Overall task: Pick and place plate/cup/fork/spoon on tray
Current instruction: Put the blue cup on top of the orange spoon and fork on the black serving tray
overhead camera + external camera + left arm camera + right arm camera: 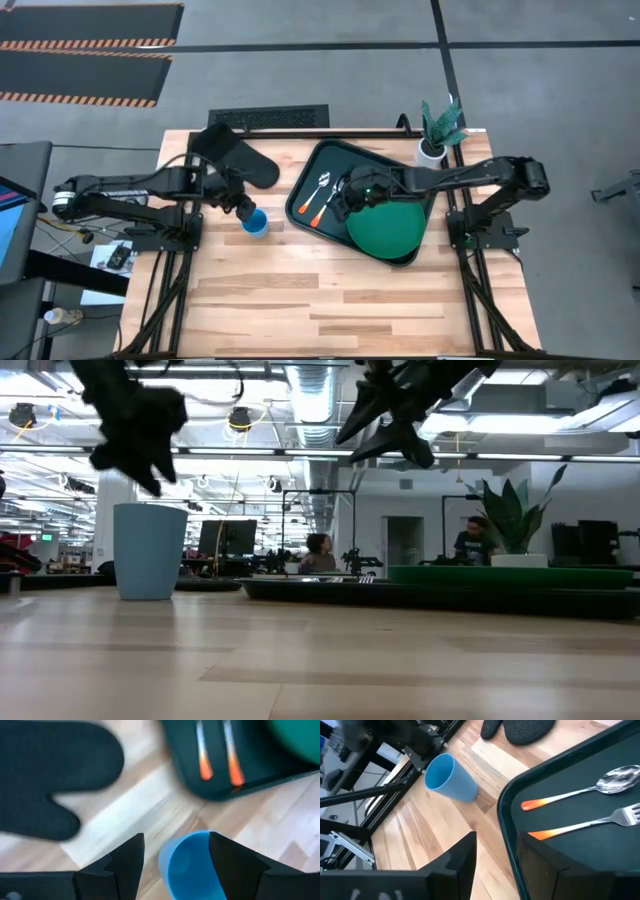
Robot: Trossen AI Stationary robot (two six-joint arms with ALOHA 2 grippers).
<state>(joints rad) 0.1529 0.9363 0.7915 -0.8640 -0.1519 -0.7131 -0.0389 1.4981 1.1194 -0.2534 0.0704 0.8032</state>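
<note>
On the wooden table [330, 300], your plate [385, 230], fork [333, 196] and spoon [313, 194] already lie in the tray [305, 180], so lower the left gripper [172, 862], spread and empty, around the upright cup [255, 223] just outside it, while the right gripper [495, 865] waits apart over the tray.

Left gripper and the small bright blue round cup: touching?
Apart. In the left wrist view the left gripper is open, with gaps between the dark fingers and the small bright blue round cup.
</note>
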